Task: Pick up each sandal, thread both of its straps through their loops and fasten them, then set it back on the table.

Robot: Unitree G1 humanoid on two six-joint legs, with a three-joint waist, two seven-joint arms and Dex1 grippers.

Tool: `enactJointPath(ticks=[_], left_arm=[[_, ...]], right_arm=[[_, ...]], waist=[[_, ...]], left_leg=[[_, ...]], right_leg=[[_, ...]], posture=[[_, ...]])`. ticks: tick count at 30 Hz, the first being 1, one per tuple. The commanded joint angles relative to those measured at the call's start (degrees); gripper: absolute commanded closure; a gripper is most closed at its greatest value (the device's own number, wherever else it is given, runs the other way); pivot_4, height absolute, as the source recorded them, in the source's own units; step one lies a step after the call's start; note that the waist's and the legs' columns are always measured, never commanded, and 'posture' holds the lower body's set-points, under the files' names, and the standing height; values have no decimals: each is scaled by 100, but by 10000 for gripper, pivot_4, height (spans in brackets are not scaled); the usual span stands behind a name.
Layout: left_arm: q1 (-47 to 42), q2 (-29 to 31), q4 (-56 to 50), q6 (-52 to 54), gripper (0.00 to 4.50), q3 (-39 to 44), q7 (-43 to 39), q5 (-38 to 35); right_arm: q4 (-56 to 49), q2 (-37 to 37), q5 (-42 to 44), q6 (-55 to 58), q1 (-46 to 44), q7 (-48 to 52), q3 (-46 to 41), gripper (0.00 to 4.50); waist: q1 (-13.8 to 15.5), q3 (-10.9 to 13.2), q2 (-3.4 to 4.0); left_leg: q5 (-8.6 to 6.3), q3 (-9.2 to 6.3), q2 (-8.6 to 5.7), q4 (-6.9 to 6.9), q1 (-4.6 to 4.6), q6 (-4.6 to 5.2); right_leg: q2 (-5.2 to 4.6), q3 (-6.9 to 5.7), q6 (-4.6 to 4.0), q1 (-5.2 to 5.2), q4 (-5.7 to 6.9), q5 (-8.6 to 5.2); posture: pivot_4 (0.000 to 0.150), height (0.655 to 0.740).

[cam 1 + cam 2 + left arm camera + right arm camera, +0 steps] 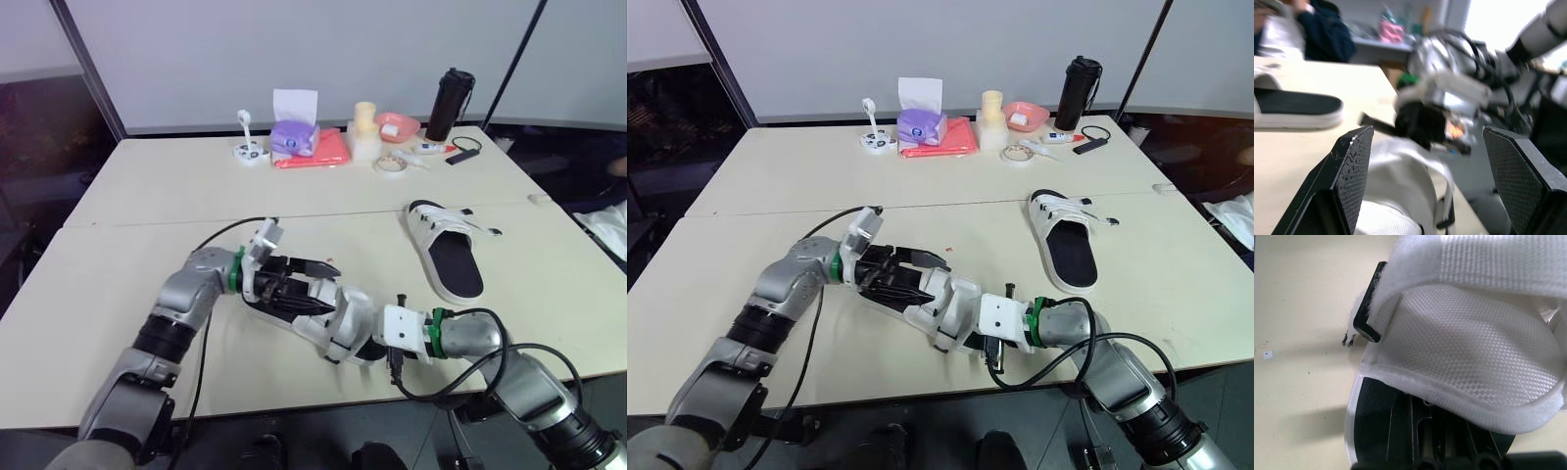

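The cream table (147, 255) is really two tops pushed together, with a seam running across the middle. One sandal (343, 311) sits near the front edge between both arms. The left gripper (306, 286) is over one end with its fingers spread wide. The right gripper (968, 340) is tucked in at the other end, and there's no way to tell if it's gripping anything. The other sandal (453, 257) lies flat off to the right. The back edge is cluttered: purple tissue box (294, 135), a flat red thing (323, 152), black tumbler (450, 103). Pale wall panels (343, 49) sit behind.
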Motion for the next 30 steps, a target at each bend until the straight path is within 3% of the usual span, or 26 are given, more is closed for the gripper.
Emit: enactJointPath(ticks=[1, 8, 22, 30], left_arm=[[448, 410, -591, 137, 8268, 49, -198, 120], [1238, 890, -676, -592, 8268, -209, -613, 824], [1591, -176, -228, -1536, 8268, -458, 112, 1592], [1551, -499, -289, -1468, 8268, -536, 248, 1663]], right_arm=[[411, 9, -226, 174, 195, 81, 389, 45000], [396, 14, -218, 168, 226, 101, 427, 45000], [323, -15, -222, 214, 267, 117, 434, 45000], [345, 7, -239, 221, 250, 99, 429, 45000]], waist=[[-2, 0, 0], [24, -1, 2], [30, -1, 0], [50, -2, 0]], left_leg=[[0, 1, 1, -5, 0, 0], [-10, 6, 3, -11, 2, -17], [-9, 7, 4, -22, 1, -16], [-9, 7, 2, -19, 1, -17]], right_leg=[[0, 1, -1, -3, 0, 0], [-7, 2, -21, -27, -2, -7], [-8, 4, -24, -35, -5, -8], [-9, 3, -23, -30, -5, -7]], posture=[[1500, 7344], [1500, 7344], [1500, 7344], [1500, 7344]])
